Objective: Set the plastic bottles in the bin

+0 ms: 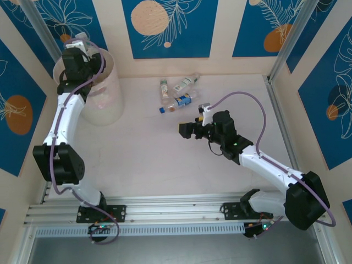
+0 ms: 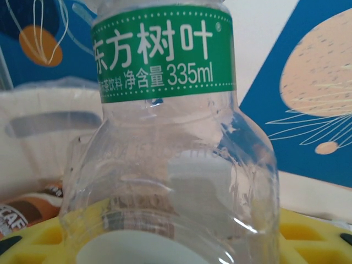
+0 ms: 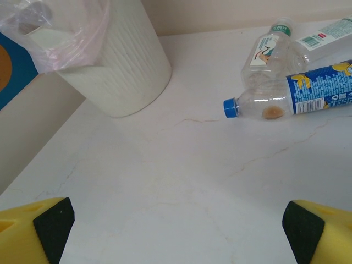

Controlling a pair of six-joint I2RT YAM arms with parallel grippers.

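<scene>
Held bottle: we are gripping a clear plastic bottle [image 2: 165,154] with a green label between the yellow fingers [image 2: 311,236] of the left gripper [image 1: 80,47], which is clamping on the bottle's clear body.
Bin: the bin [image 1: 107,102] is sitting directly under the left gripper, and its slotted rim is showing just behind the held bottle.
Bin contents: a brown-labelled bottle [image 2: 22,212] is lying low beside the left finger. We cannot tell how it is resting.
Loose bottles: a blue-capped bottle [image 3: 286,99] is lying on its side ahead of the right gripper [image 3: 176,231]. A green-capped bottle [image 3: 267,49] and a white-and-green-labelled bottle [image 3: 324,41] are lying just beyond it, close together.
Right gripper: we are holding its jaws spread wide apart with nothing between them, hovering high over the table [image 3: 165,165], well apart from the bin at its far left.
</scene>
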